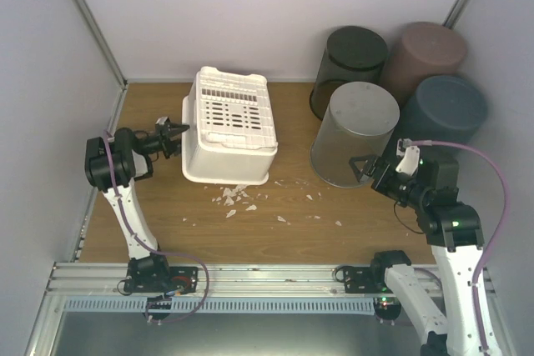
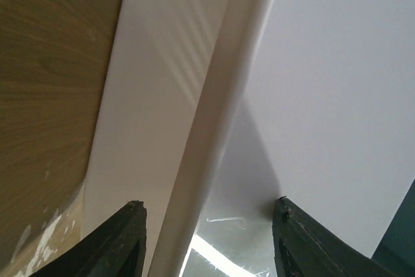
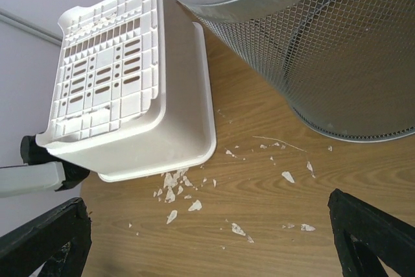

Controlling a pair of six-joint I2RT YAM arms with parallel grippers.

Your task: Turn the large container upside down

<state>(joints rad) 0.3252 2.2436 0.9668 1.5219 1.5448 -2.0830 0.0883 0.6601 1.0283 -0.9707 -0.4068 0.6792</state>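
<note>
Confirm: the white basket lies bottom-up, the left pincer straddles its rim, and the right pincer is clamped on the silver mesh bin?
Not quite. The right pincer is open and holds nothing; the silver mesh bin is not between its fingers, as the right wrist view shows. The rest stands.

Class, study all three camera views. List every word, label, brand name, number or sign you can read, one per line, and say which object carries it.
No readable text in any view.
white basket: moulded slots and ribs only, no lettering.
silver mesh bin, black bin, brown bin, blue-grey bin: plain, no labels.
left arm, right arm: nothing legible.
</note>
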